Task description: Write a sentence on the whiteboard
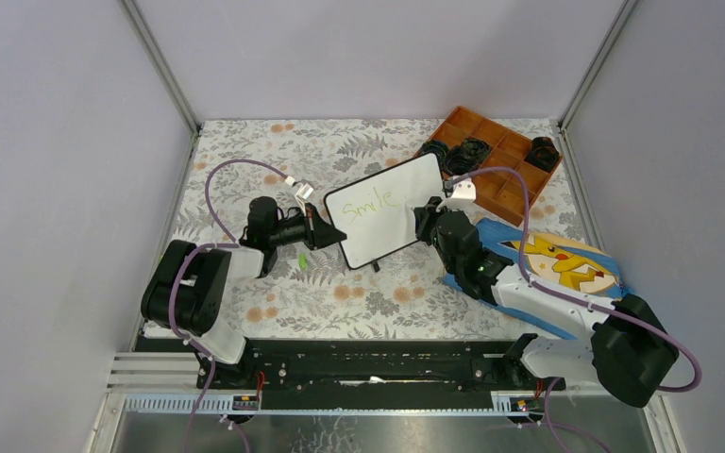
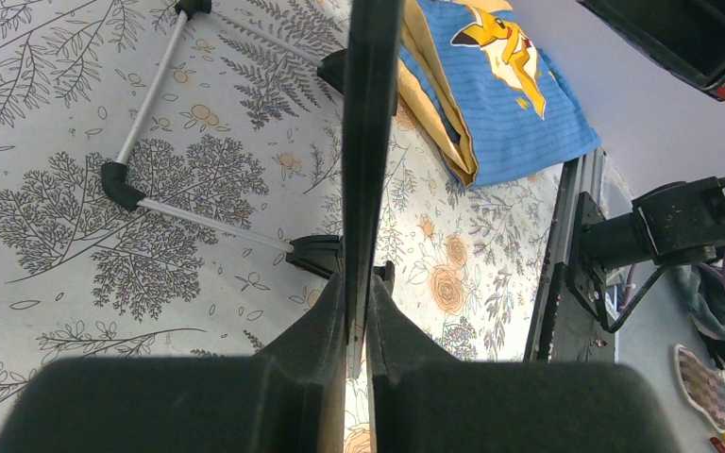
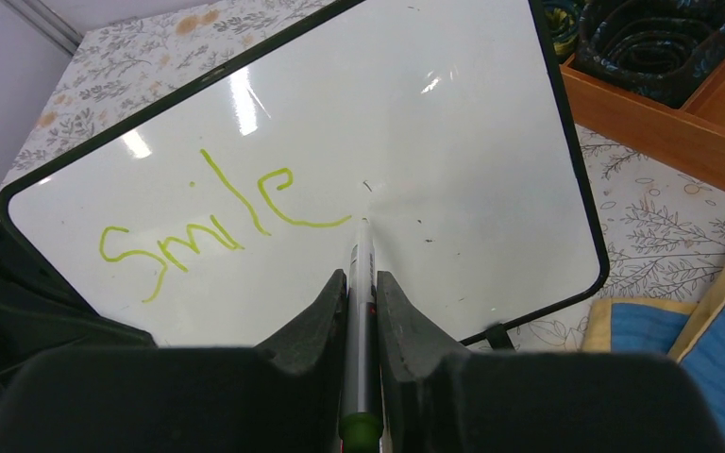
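Whiteboard [image 1: 392,226] stands tilted mid-table, its left edge pinched tight between the fingers of the left gripper [image 1: 332,234], likely to brace it against pen pressure. Right gripper [image 3: 361,283] clamped on marker [image 3: 362,247], tip at the board. Sentence [image 3: 212,222] reads only "Smile", so unfinished.

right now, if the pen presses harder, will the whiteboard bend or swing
Probably stiff: the whiteboard looks straight edge-on. It may swing, since only the left fingers pinch one side. Its glossy face likely lets the pen slide.
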Action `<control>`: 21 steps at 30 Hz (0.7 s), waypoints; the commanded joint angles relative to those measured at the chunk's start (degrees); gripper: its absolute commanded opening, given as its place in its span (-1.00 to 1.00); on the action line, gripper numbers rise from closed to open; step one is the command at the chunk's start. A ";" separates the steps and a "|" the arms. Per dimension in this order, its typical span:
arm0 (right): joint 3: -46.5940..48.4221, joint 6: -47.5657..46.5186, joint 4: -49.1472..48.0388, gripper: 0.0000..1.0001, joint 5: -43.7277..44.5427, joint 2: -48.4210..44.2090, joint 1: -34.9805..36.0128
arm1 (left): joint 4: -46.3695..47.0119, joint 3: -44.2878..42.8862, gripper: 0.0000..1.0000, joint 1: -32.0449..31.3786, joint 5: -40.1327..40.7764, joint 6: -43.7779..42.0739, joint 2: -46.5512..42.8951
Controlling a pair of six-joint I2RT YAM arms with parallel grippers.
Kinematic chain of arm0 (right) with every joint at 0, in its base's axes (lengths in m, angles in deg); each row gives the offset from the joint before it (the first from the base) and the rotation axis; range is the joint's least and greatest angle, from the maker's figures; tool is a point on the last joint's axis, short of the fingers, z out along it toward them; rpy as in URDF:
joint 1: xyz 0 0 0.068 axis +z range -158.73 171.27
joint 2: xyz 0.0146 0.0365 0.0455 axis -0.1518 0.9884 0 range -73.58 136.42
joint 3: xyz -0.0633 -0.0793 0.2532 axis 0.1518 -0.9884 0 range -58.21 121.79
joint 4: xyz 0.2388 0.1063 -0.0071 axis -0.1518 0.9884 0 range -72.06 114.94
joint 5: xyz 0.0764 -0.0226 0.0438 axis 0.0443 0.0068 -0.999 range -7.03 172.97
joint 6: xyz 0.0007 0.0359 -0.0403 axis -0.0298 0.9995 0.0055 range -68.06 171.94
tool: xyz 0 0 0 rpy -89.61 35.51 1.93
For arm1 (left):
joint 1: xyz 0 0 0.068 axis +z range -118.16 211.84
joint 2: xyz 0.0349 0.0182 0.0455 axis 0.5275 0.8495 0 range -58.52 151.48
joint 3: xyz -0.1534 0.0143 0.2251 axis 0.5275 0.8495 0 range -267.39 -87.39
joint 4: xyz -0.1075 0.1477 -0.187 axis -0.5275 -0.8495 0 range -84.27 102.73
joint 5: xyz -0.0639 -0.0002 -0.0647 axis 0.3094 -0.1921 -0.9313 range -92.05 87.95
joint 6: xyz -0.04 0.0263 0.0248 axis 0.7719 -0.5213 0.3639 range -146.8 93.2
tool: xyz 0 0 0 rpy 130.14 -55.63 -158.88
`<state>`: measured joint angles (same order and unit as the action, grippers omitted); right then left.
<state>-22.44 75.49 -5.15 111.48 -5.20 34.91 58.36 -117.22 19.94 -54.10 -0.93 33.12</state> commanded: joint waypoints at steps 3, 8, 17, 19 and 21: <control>3.30 1.58 -4.47 -1.00 0.96 1.70 -1.74 | -4.68 0.03 -1.00 -0.31 3.10 -1.76 0.24; 3.37 1.84 -5.39 -1.00 0.67 2.08 -2.37 | -4.93 0.03 -1.00 -0.32 3.10 -1.91 0.21; 4.04 2.33 -5.40 -1.00 -0.18 3.63 -3.16 | -5.17 -0.06 -1.00 -0.35 3.10 -2.15 0.30; 4.10 2.58 -5.32 -1.00 -0.64 4.05 -3.21 | -5.22 -0.06 -1.00 -0.49 3.10 -2.14 0.40; 4.20 2.65 -5.26 -1.00 -0.94 4.50 -3.27 | -5.20 -0.06 -1.00 -0.49 3.11 -2.16 0.35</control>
<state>-20.95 76.91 -7.29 111.27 -1.47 32.17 58.01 -117.24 19.87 -54.10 -1.39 33.09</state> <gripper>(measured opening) 0.182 0.130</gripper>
